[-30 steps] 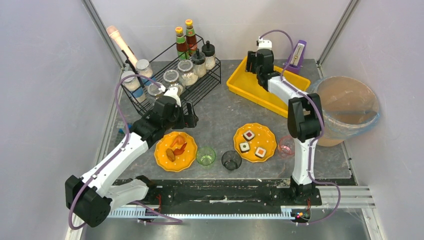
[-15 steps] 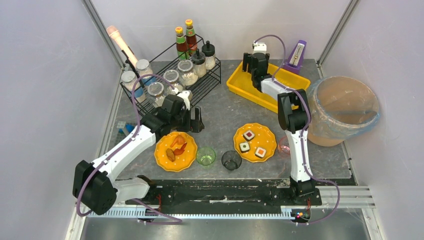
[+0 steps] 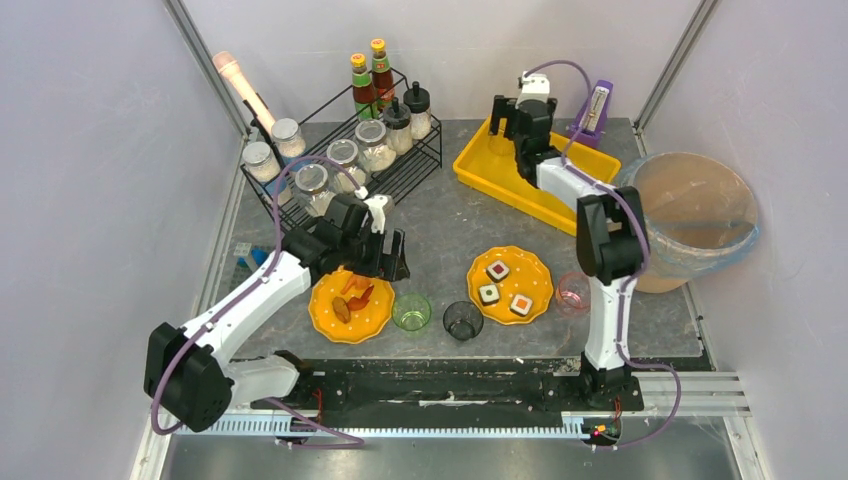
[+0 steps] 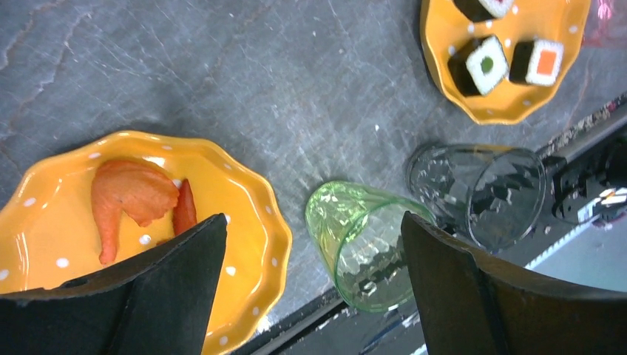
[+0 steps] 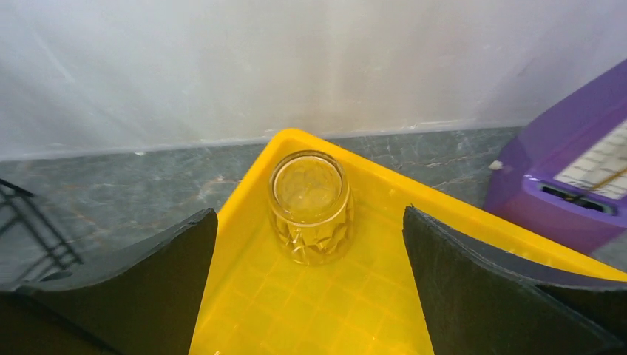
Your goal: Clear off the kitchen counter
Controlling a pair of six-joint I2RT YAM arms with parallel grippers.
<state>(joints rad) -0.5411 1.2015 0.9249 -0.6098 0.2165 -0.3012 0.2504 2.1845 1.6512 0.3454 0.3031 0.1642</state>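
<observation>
Jaws wide open on both, empty: your left gripper (image 4: 312, 225) sits over kitchen counter (image 4: 222, 81), right gripper (image 5: 310, 218) over glass (image 5: 310, 196) in yellow tray (image 5: 333, 310).

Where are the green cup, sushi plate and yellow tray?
green cup (image 4: 362, 244): left wrist view, its side wall.
sushi plate (image 3: 535, 275): top view, bare part near rim.
yellow tray (image 5: 310, 310): right wrist view, its bare floor.

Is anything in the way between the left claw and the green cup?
No, nothing visible. The open left gripper hangs above the kitchen counter, the green cup showing between its fingers. An orange plate and a dark glass stand either side of the cup.
</observation>
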